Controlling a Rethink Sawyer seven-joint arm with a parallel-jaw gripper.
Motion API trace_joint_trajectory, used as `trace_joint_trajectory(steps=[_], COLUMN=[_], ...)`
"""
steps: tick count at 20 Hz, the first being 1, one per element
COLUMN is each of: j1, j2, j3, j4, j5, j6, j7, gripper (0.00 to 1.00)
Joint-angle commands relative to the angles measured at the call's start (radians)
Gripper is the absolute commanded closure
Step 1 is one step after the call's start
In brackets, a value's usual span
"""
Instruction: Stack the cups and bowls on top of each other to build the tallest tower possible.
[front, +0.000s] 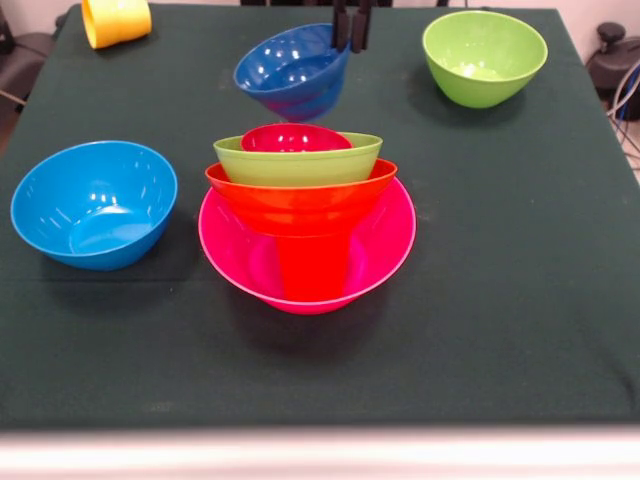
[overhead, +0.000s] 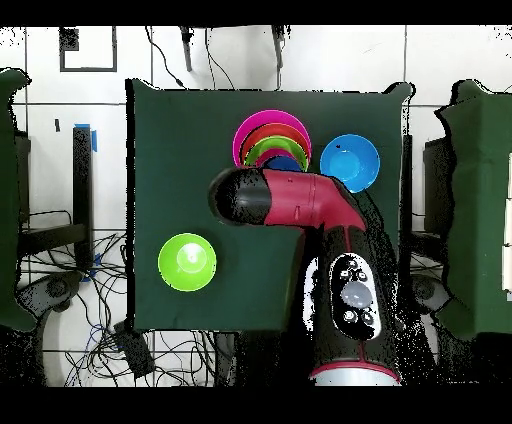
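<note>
The tower stands mid-table: a wide pink bowl holds a red cup. Above them sit an orange bowl, a lime green bowl and a small red bowl. My gripper comes down from the top edge and is shut on the rim of the small dark blue bowl. It holds the bowl tilted in the air, just behind and above the tower. In the overhead view the arm hides the gripper. The tower and a sliver of the dark blue bowl show beside the arm.
A light blue bowl stands on the green table, left of the tower in the front view. A second lime green bowl stands at the far right. A yellow cup lies on its side at the far left corner.
</note>
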Motion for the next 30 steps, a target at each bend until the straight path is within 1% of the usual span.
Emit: trace_joint_trajectory(steps=[1, 4, 5, 8, 14, 17, 21, 26, 30], j1=[0.061, 0.086, 0.092, 0.105, 0.107, 0.105, 0.108, 0.113, 0.112], j2=[0.077, 0.088, 0.088, 0.089, 0.095, 0.081, 0.052, 0.051, 0.037], j3=[-0.005, -0.028, -0.033, -0.046, -0.053, -0.059, -0.063, -0.065, -0.07], j4=[-0.175, -0.222, -0.229, -0.262, -0.279, -0.274, -0.284, -0.295, -0.311], j5=[-0.019, -0.033, -0.037, -0.041, -0.037, -0.043, -0.042, -0.034, -0.022], j6=[0.216, 0.277, 0.277, 0.318, 0.319, 0.313, 0.341, 0.367, 0.429], j7=[0.107, 0.115, 0.115, 0.109, 0.09, 0.077, 0.056, 0.046, 0.036], gripper=[1.0, 1.0, 1.0, 1.0, 1.0, 1.0, 1.0, 1.0, 1.0])
